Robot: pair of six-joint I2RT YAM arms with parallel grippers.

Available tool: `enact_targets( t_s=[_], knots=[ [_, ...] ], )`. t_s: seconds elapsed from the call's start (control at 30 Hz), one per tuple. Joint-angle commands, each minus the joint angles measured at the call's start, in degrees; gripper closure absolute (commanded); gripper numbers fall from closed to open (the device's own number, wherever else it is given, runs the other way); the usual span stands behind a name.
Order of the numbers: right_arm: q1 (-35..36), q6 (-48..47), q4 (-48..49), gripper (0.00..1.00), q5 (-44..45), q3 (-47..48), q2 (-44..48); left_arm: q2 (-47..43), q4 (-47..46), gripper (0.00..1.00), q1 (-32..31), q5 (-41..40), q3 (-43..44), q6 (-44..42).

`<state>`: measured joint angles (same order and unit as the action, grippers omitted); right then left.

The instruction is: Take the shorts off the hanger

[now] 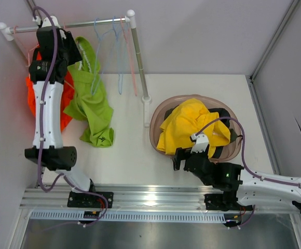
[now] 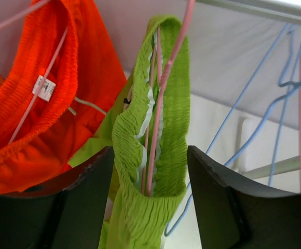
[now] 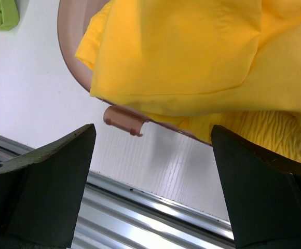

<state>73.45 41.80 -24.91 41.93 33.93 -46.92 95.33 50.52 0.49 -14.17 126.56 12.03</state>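
Lime green shorts (image 1: 93,104) hang by their waistband (image 2: 161,129) on a pink hanger (image 2: 166,72) on the rack. Orange shorts (image 1: 31,96) with a white tag (image 2: 44,88) hang to their left on another pink hanger. My left gripper (image 1: 70,52) is up at the rack. It is open (image 2: 150,153), with one finger on each side of the green waistband and almost no gap on either side. Yellow shorts (image 1: 192,124) lie in the brown basket (image 1: 155,132) over a dark garment (image 1: 227,115). My right gripper (image 1: 184,155) is open and empty (image 3: 153,129) just in front of the basket.
The rack's horizontal bar (image 1: 88,23) and its right post (image 1: 139,62) stand at the back left. Several empty blue and pink hangers (image 1: 120,52) hang near the post. The basket's handle (image 3: 122,119) is close to my right fingers. A metal rail (image 1: 150,194) runs along the near edge.
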Motion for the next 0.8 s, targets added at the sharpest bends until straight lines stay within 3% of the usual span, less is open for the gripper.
enact_targets(
  t_s=[0.0, 0.27, 0.4, 0.5, 0.63, 0.77],
  knots=[
    [1.7, 3.3, -3.9, 0.01, 4.2, 2.8, 1.2, 4.1, 0.7, 0.37, 1.3, 0.2, 7.6, 0.4],
    [2.8, 5.6, -4.8, 0.01, 4.9, 1.8, 1.5, 13.1, 0.4, 0.54, 1.3, -0.3, 12.3, 0.5],
    [2.8, 5.2, -4.5, 0.00, 5.4, 2.2, 1.0, 14.7, 0.8, 0.73, 1.2, -0.2, 13.0, 1.0],
    [2.8, 5.1, -3.9, 0.01, 5.6, 2.2, 0.7, 14.3, 1.0, 1.00, 1.3, -0.3, 13.3, 1.5],
    [3.5, 5.2, -2.4, 0.01, 5.6, 2.5, 0.1, 11.7, 0.8, 1.00, 1.2, 1.2, 12.9, 1.9],
    [5.0, -1.2, -1.8, 0.01, 7.8, 6.7, -0.5, 7.0, -0.7, 1.00, 1.2, 3.9, 12.0, 2.2]
  ],
)
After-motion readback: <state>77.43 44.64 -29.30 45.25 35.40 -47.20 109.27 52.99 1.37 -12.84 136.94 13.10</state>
